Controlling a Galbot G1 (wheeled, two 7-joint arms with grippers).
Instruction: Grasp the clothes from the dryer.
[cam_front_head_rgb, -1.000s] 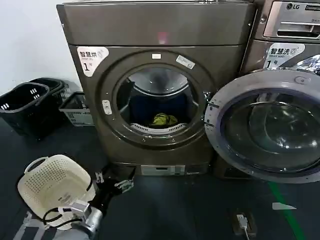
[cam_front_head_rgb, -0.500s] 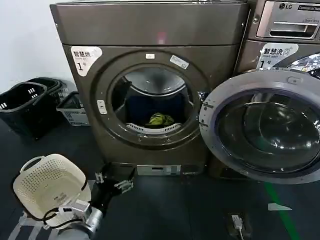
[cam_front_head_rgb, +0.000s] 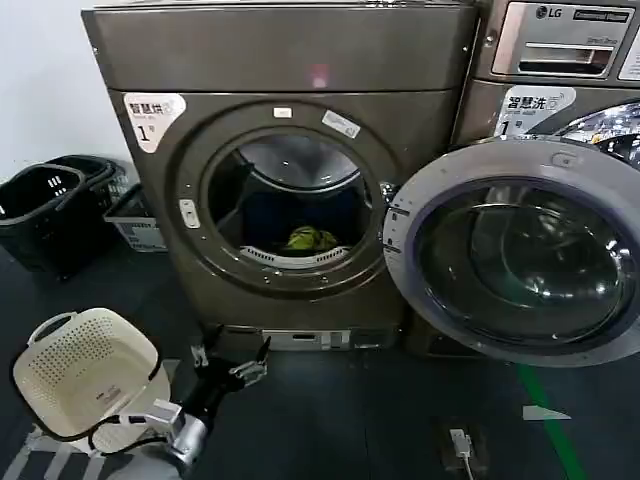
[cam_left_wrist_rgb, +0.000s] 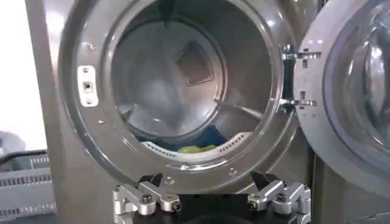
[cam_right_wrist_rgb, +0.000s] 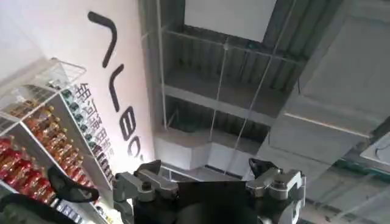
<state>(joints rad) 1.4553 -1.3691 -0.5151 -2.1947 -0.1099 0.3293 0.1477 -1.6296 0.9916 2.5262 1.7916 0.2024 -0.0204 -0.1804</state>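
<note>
Pretty much nothing's done yet: the clothes (cam_front_head_rgb: 310, 239) sit mid-frame at the bottom of the dryer (cam_front_head_rgb: 280, 60) drum, door open. The left gripper (cam_front_head_rgb: 230, 362) hangs lower left, jaws spread and empty, well short of the porthole; the right gripper (cam_right_wrist_rgb: 207, 182) is spread too, pointing at the ceiling.

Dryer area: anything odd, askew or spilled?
Nothing stands out. The dryer has its door swung fully open, and the clothes lie bunched at the drum's front lip. The left pincer is open, low before the machine. A cream basket stands upright on the floor.
</note>
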